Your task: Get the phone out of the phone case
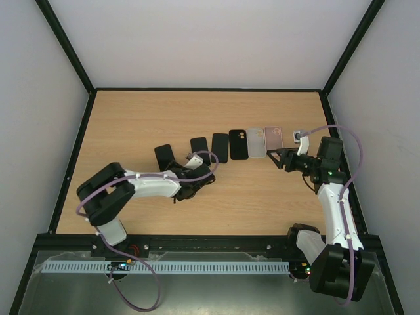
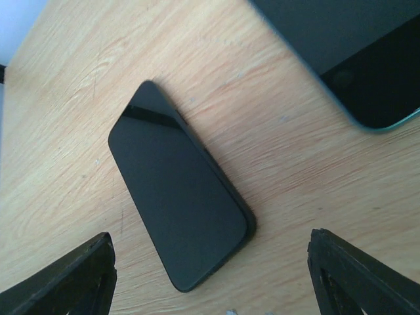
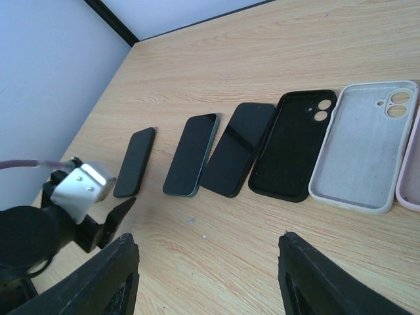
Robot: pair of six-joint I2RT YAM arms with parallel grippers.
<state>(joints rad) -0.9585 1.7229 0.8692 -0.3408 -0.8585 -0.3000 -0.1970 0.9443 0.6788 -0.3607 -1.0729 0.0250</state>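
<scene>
A black phone (image 2: 177, 190) lies flat on the wooden table, screen up, just ahead of my left gripper (image 2: 210, 262), whose jaws stand wide apart on either side of its near end without touching it. It is the leftmost phone (image 1: 164, 157) of a row, with the left gripper (image 1: 180, 169) at its near right. An empty black phone case (image 3: 293, 144) lies further right in the row. My right gripper (image 3: 207, 249) hovers open and empty above bare table, near the row's right end (image 1: 282, 159).
A teal-edged phone (image 3: 190, 154) and another black phone (image 3: 237, 149) lie between the leftmost phone and the black case. A white case (image 3: 364, 144) and a pink case (image 1: 273, 138) follow on the right. Black frame rails border the table (image 1: 131, 125).
</scene>
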